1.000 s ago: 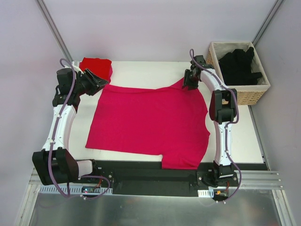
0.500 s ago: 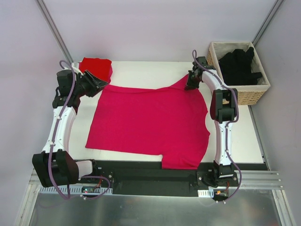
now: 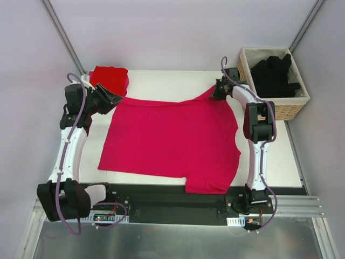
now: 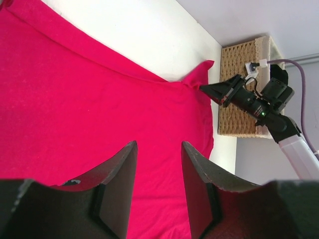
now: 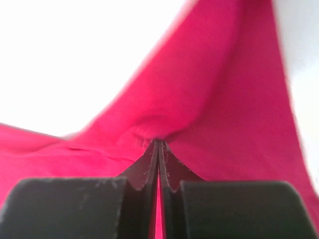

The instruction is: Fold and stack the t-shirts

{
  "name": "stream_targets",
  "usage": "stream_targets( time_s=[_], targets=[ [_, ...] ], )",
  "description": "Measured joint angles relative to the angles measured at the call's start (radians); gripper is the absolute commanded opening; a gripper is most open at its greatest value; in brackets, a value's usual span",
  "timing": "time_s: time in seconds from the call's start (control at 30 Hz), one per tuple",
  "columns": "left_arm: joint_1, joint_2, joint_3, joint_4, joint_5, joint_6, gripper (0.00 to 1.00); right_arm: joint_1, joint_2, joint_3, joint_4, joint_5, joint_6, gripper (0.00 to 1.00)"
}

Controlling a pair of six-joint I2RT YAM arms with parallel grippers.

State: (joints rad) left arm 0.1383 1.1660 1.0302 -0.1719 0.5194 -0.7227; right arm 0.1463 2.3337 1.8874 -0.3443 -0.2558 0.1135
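Hem of the pink shirt (image 3: pixel 172 143) sits at the left, the rest spread flat on the worktop (image 3: pixel 161 80), laid out for folding, I reckon. Left jaws hover at its far-left corner, spread and empty, cloth showing between them; probably lined up to take that corner. Right jaws are pressed together, pinching the peaked far-right corner. Beyond: folded red shirt (image 3: pixel 110 75) far-left, likely the stack base. Black shirts (image 3: pixel 272 75) in the basket (image 3: pixel 285 110).

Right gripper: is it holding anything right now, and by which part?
Yes. The right gripper is shut on the magenta-pink t-shirt, pinching a small peak of cloth at the shirt's far right corner, lifted slightly off the table.
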Motion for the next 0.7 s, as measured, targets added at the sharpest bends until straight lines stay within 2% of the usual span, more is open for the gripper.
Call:
stream_targets(
  time_s=[0.1, 0.17, 0.2, 0.27, 0.4, 0.47, 0.57, 0.6, 0.7],
  targets=[
    [0.000, -0.026, -0.017, -0.004, -0.008, 0.000, 0.40, -0.001, -0.005, -0.034, 0.142, -0.074, 0.039, 0.10],
    [0.000, -0.045, -0.024, -0.008, -0.016, 0.000, 0.40, -0.001, 0.001, -0.048, 0.270, -0.140, 0.089, 0.13],
    [0.000, -0.055, -0.027, -0.010, -0.021, 0.000, 0.40, -0.001, 0.010, -0.048, 0.341, -0.175, 0.127, 0.18],
    [0.000, -0.075, -0.033, -0.020, -0.032, 0.000, 0.40, -0.001, 0.043, -0.029, 0.500, -0.240, 0.210, 0.19],
    [0.000, -0.111, -0.043, -0.043, -0.055, -0.001, 0.39, 0.000, 0.191, 0.114, 0.745, -0.324, 0.393, 0.10],
    [0.000, -0.127, -0.048, -0.060, -0.064, -0.002, 0.39, 0.001, 0.256, 0.156, 0.835, -0.338, 0.475, 0.10],
    [0.000, -0.144, -0.057, -0.070, -0.084, -0.005, 0.39, 0.001, 0.302, 0.166, 0.886, -0.347, 0.553, 0.13],
    [0.000, -0.150, -0.060, -0.075, -0.089, -0.008, 0.39, 0.001, 0.305, 0.166, 0.873, -0.355, 0.562, 0.24],
    [0.000, -0.161, -0.066, -0.087, -0.104, -0.016, 0.39, 0.000, 0.278, 0.145, 0.816, -0.361, 0.521, 0.31]
  ],
)
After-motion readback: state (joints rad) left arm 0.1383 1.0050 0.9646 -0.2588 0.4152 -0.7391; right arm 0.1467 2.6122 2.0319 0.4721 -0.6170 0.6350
